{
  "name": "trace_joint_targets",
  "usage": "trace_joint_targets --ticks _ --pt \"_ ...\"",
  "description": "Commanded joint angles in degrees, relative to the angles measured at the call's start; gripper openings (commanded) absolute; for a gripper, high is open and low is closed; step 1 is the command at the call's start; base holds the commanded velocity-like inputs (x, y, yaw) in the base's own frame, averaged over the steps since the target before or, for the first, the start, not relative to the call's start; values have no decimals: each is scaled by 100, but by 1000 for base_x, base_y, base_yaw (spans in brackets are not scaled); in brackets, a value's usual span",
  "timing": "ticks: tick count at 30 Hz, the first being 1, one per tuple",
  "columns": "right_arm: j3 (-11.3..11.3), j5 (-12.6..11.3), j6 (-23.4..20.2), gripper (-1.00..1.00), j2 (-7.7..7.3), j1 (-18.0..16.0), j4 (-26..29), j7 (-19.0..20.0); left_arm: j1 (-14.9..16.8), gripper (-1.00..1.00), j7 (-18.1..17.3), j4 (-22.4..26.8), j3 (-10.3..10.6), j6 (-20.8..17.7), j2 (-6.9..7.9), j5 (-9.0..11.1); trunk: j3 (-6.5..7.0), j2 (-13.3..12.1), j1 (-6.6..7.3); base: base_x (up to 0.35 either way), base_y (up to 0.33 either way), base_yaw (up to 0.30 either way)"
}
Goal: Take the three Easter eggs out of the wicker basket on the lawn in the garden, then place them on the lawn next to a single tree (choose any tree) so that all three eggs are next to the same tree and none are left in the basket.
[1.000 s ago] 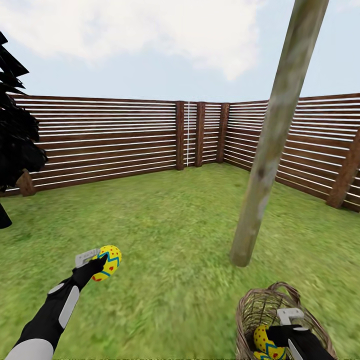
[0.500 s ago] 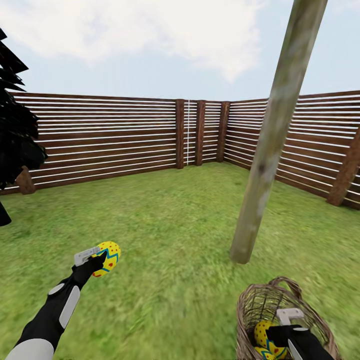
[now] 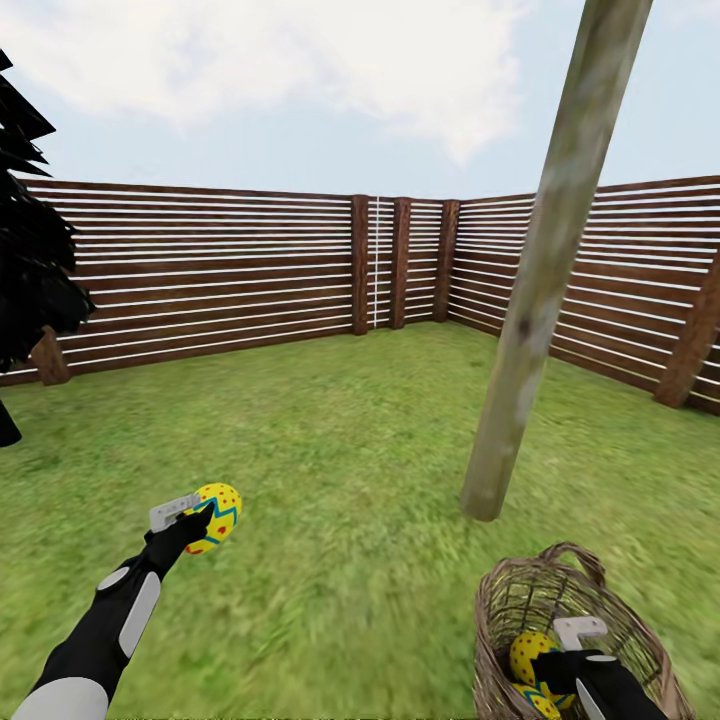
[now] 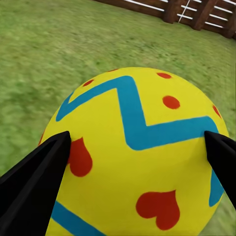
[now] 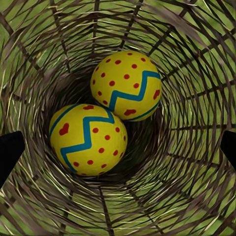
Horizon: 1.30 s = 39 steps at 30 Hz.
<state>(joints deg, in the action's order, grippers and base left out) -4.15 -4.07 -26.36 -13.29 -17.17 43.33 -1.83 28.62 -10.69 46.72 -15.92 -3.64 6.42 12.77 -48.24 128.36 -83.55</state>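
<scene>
Head view, near field. Right claw (image 3: 568, 655) sits down inside the wicker basket (image 3: 520, 610) at roughly 5 o'clock in the view. The right wrist view looks straight down the woven walls (image 5: 196, 59): two Easter eggs lie on the bottom, touching each other, one egg (image 5: 127, 84) nearer the far wall, the other egg (image 5: 88, 139) beside it. The dark fingertips (image 5: 10, 150) show at opposite edges of that view, spread wide, clear of both eggs (no contact with either).

Left claw (image 3: 205, 515) at about 7 o'clock, arm stretched out above the lawn (image 3: 340, 440). It is pinching the third egg (image 3: 215, 518); the left wrist view shows the yellow shell (image 4: 132, 157) with blue zigzag and red marks pressed between both black fingers (image 4: 37, 172). The egg is held off the grass, well apart from the basket.

Mid field: the tree (image 3: 540, 270), pale bare trunk, meets the grass near 5 o'clock, just beyond the basket rim.

Far field: dark cypress-like tree (image 3: 30, 270) at 9 o'clock; brown slat fence (image 3: 250, 270) closing the garden from 10 to 2 o'clock, cloudy sky above.
</scene>
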Motion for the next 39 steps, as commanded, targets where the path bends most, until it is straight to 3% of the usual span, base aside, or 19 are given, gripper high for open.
trace_joint_targets --ticks 1,11,23,39 --pt "-25 -41 -27 100 -7 -3 8 -19 3 -100 -55 5 -16 -25 -1 59 -6 4 0 0 0 0" --pt "-25 -43 -24 100 -8 -6 11 -19 3 -100 -100 -282 -36 -3 23 50 -6 4 0 54 0 0" --pt "-25 -48 -27 100 -9 -6 11 -19 3 -100 -84 -295 -39 -3 9 76 -6 4 0 102 0 0" --pt "-25 -50 -26 100 -16 -5 9 -19 3 -100 -30 -286 -60 -6 0 83 -294 646 -351 0 0 0"
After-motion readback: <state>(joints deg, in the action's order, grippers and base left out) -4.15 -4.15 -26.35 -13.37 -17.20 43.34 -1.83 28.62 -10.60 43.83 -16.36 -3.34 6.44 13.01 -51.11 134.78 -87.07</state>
